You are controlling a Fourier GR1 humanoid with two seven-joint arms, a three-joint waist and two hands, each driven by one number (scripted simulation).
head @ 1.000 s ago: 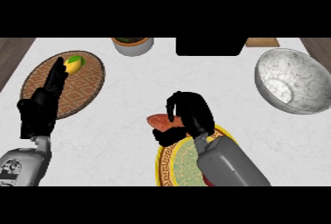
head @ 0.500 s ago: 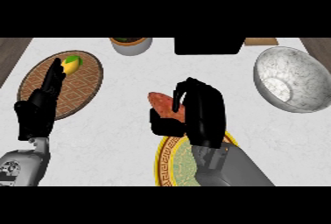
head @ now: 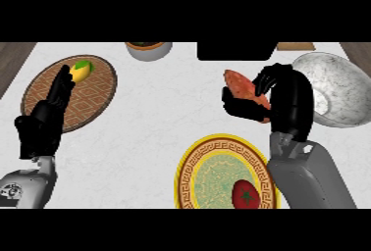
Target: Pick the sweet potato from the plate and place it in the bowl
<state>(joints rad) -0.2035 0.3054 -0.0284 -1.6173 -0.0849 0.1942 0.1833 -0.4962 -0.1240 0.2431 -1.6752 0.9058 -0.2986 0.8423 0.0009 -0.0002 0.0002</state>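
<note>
Right hand [head: 288,100]: black, centre right of frame, fingers curled round orange-brown oblong sweet potato [head: 240,84], held off the counter.
Marbled grey-white bowl [head: 332,81]: just right of the hand, upper right.
Yellow patterned round plate [head: 190,163]: lower centre, bearing red round fruit [head: 246,195].
Left hand [head: 45,120]: left edge, fingers straight, resting.

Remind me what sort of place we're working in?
Most likely a kitchen counter: a pale marbled worktop carrying a patterned plate and a grey bowl, plus the sweet potato in the right hand.
</note>
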